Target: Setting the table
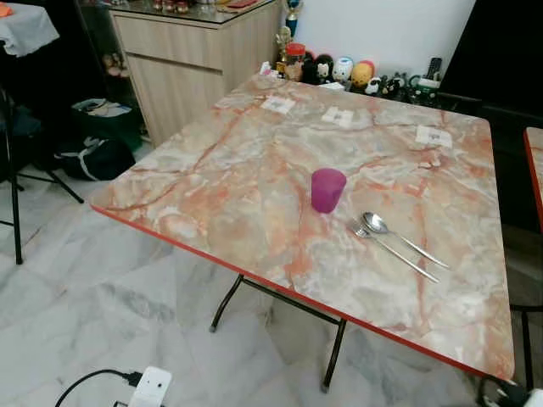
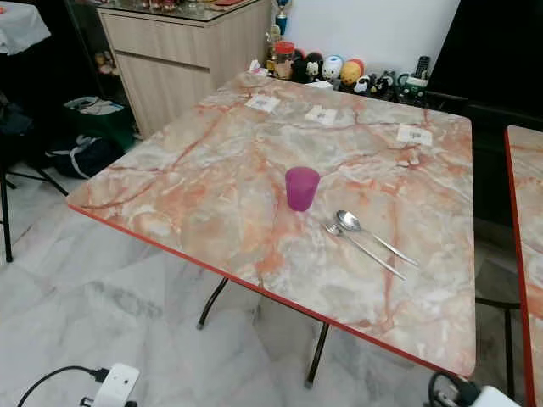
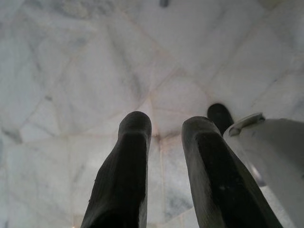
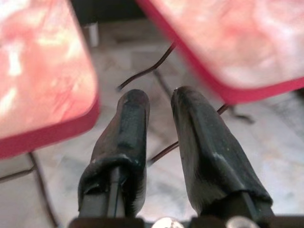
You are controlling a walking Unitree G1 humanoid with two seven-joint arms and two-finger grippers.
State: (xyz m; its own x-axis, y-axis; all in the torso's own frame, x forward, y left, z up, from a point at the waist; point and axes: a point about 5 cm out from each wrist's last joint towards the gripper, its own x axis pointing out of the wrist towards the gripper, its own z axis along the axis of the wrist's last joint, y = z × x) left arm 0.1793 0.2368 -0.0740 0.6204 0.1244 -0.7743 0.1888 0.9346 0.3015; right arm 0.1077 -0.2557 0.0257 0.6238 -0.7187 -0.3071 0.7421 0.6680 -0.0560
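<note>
A purple plastic cup (image 1: 327,189) stands upright near the middle of the marble-patterned table (image 1: 237,178), which has a red edge. To the cup's right lie a metal spoon (image 1: 377,225) and fork (image 1: 392,250), side by side. Three small white paper slips (image 1: 277,104) lie along the table's far side. My left gripper (image 3: 166,126) hangs over the marble floor, fingers slightly parted, nothing between them. My right gripper (image 4: 159,97) hangs low beside the table's red edge (image 4: 223,92), also slightly parted and holding nothing.
A wooden cabinet (image 1: 187,59) stands at the back left, with figurines (image 1: 339,69) along the wall. A second table's edge (image 1: 534,170) sits at the right. A black bag (image 1: 93,157) and a stand (image 1: 13,195) are on the floor.
</note>
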